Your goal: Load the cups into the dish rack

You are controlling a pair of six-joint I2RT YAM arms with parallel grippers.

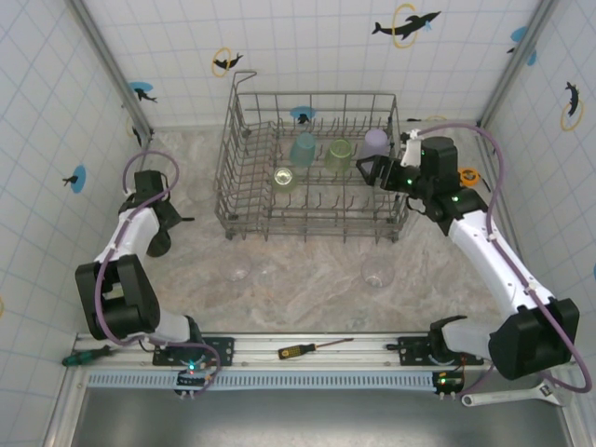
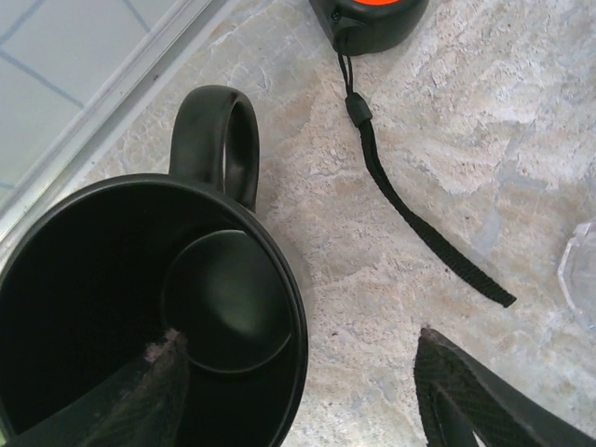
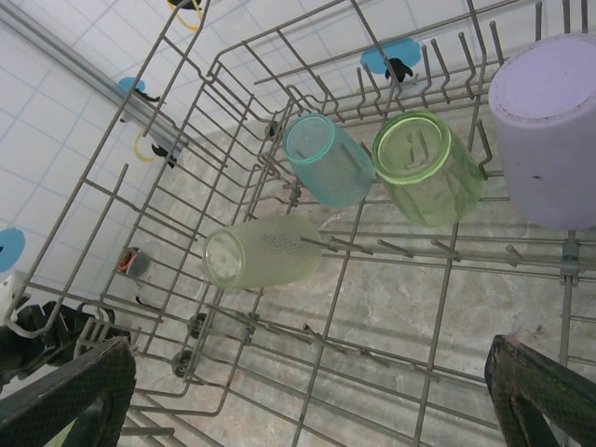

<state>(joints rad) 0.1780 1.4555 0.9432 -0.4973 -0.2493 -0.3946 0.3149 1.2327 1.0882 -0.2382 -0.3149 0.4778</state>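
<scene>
The black mug (image 2: 140, 307) stands upright on the table near the left wall, its handle pointing away. My left gripper (image 2: 298, 345) straddles its right wall, with one finger inside the mug, the other outside, and a gap left to the rim. In the top view the left gripper (image 1: 160, 237) is low at the table's left. The dish rack (image 1: 237, 121) holds a teal cup (image 3: 326, 163), a green cup (image 3: 428, 168), a lavender cup (image 3: 545, 130) and a pale green cup (image 3: 265, 251) lying on its side. My right gripper (image 3: 307, 372) hangs open over the rack's right end, holding nothing.
An orange tape measure (image 2: 368, 19) with a black strap (image 2: 419, 223) lies just beyond the mug. Clear glasses (image 1: 377, 272) (image 1: 240, 272) stand in front of the rack. Another tape measure (image 1: 468, 175) sits right of the rack. A screwdriver (image 1: 312, 348) lies on the front rail.
</scene>
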